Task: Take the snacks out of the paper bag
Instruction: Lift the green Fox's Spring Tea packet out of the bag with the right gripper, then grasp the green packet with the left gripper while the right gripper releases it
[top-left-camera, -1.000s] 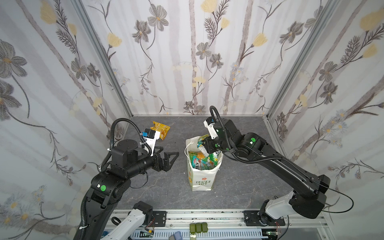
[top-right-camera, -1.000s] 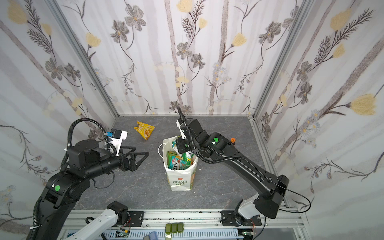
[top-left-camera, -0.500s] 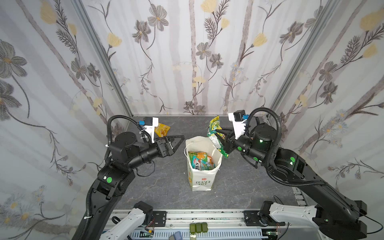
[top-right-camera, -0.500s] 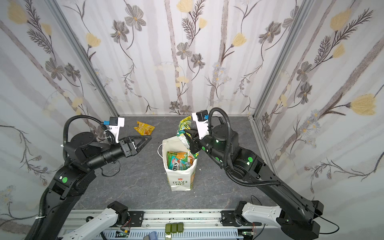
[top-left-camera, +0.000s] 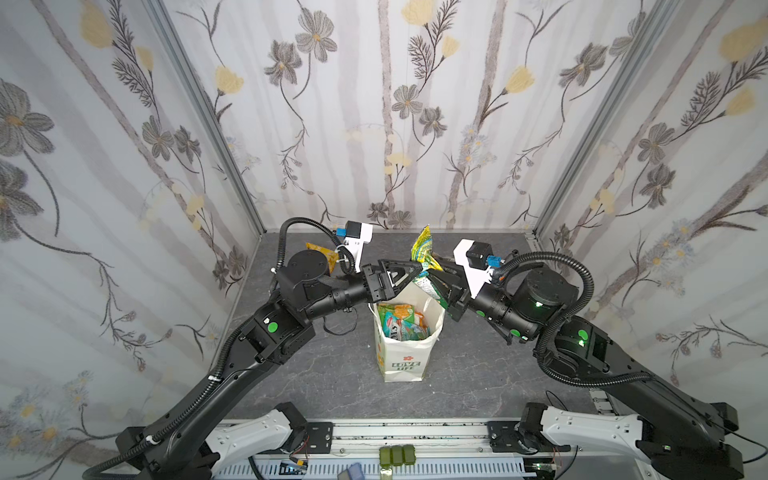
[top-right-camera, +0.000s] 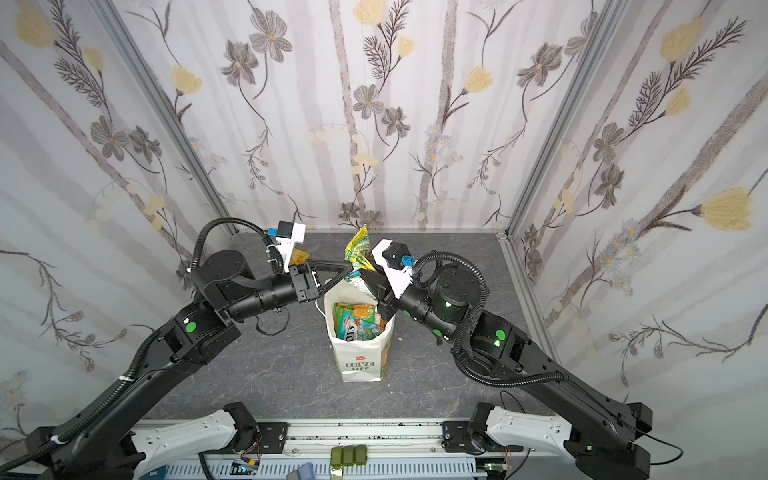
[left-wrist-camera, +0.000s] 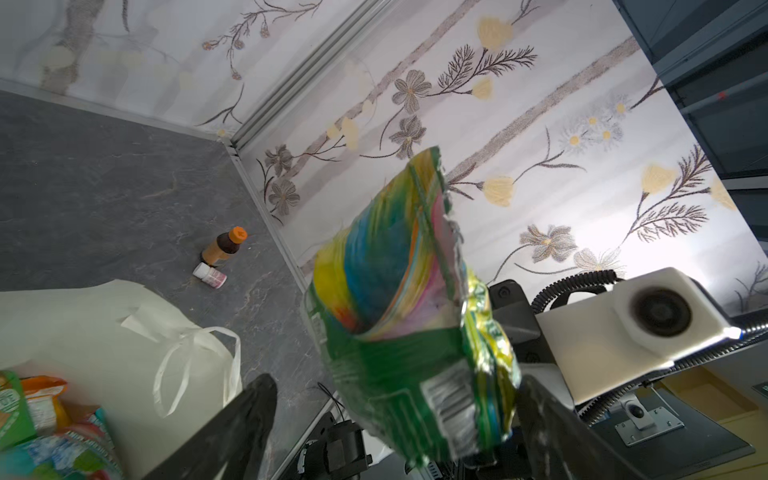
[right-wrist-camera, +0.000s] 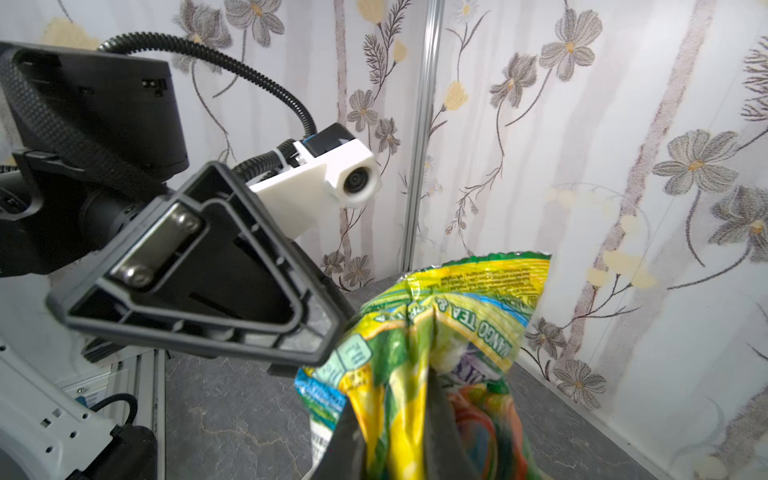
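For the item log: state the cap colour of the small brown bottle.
Orange. The cap of the bottle shows best in the left wrist view.

Paper bag (top-left-camera: 401, 368) (top-right-camera: 360, 368), standing on the counter below the right gripper (top-left-camera: 434, 279): the front panel carries green block lettering "LOVE LIFE" in two lines under a small red flower sign, legible in both top views. Green-and-yellow packet (right-wrist-camera: 449, 324), held in that gripper: the right wrist view shows capitals "MANGO TEA &" on a green band, seen inverted. A yellow strip of fine print along its sealed edge is too small to read. The left wrist view shows the same packet (left-wrist-camera: 399, 332) with a black-and-white barcode near one end, digits illegible. Teal packet (top-right-camera: 359, 328), inside the bag beneath the gripper: large white letters, partly hidden, not readable as a word.
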